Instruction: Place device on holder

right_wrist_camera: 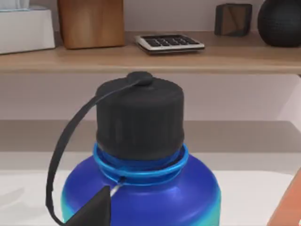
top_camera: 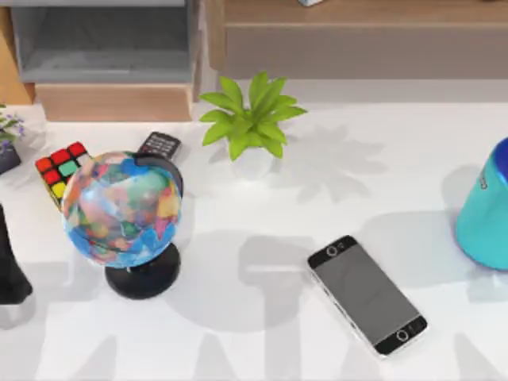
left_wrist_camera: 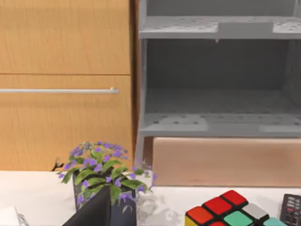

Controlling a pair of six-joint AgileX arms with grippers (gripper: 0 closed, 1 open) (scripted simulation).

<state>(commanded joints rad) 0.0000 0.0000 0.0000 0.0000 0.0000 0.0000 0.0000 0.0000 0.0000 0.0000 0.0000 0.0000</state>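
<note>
Left arm [top_camera: 9,262] sits low at the bench's [top_camera: 238,333] left edge, beside the globe [top_camera: 123,210]. Its wrist camera looks level towards the back: purple-flowered pot [left_wrist_camera: 101,176], colour cube [left_wrist_camera: 225,212], grey shelf unit [left_wrist_camera: 216,75] behind. A dark bit of the left pincer [left_wrist_camera: 94,212] pokes in at the frame edge; released or clenched, can't tell.

Right pincer [right_wrist_camera: 91,212]: just a dark tip in front of the blue bottle [right_wrist_camera: 141,193]. The wrist camera is level with the bottle's black cap [right_wrist_camera: 140,117]. State: can't tell either.

Device [top_camera: 367,294] lies flat on the bench, screen up, right of centre near the front, set diagonally. Nothing touches it. It's well apart from the left arm, with the globe between them. The bottle [top_camera: 486,206] stands near it at the right edge. Behind the device is a green plant [top_camera: 252,119]; the black keypad gadget [top_camera: 159,145] is behind the globe.
</note>
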